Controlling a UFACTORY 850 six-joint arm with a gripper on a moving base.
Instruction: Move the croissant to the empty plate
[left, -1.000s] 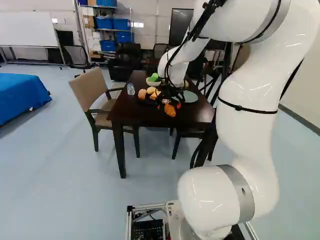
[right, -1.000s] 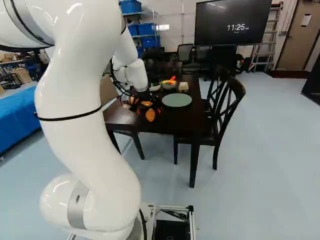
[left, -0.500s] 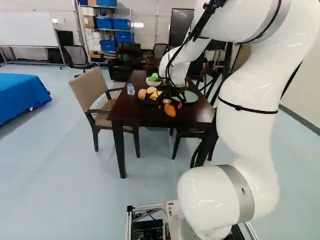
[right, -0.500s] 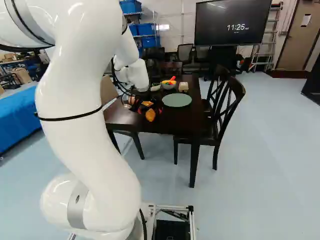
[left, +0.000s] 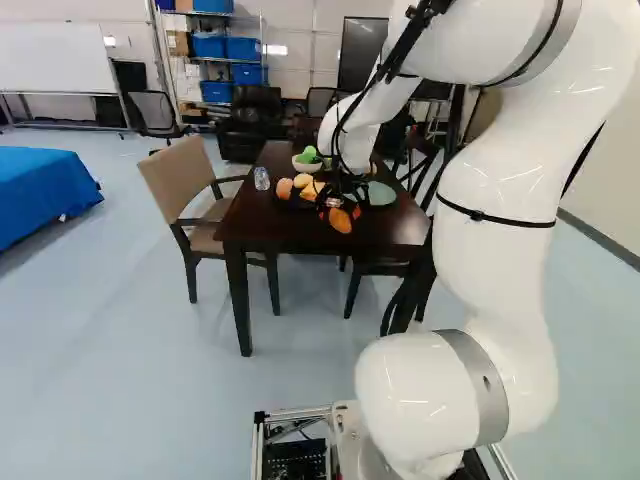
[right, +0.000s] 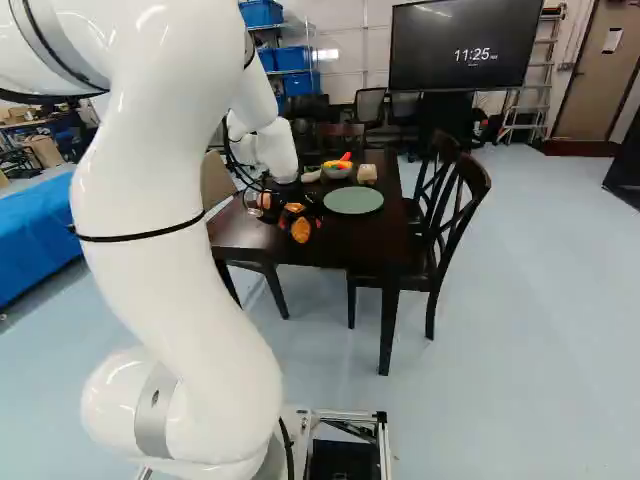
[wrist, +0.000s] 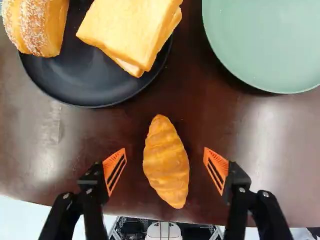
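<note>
Around the ridged golden-brown croissant (wrist: 166, 161), the orange-padded black jaws stand slightly closer together than half a second ago, parted and gripping nothing. It lies between them on the dark brown wooden surface (wrist: 227, 120), close to the edge. I'd expect it to be light and perhaps a little squashy (its shiny skin may be slick), so a gentle squeeze across the thick middle suits it. Beyond waits the round pale-green plate (wrist: 265, 45).
</note>
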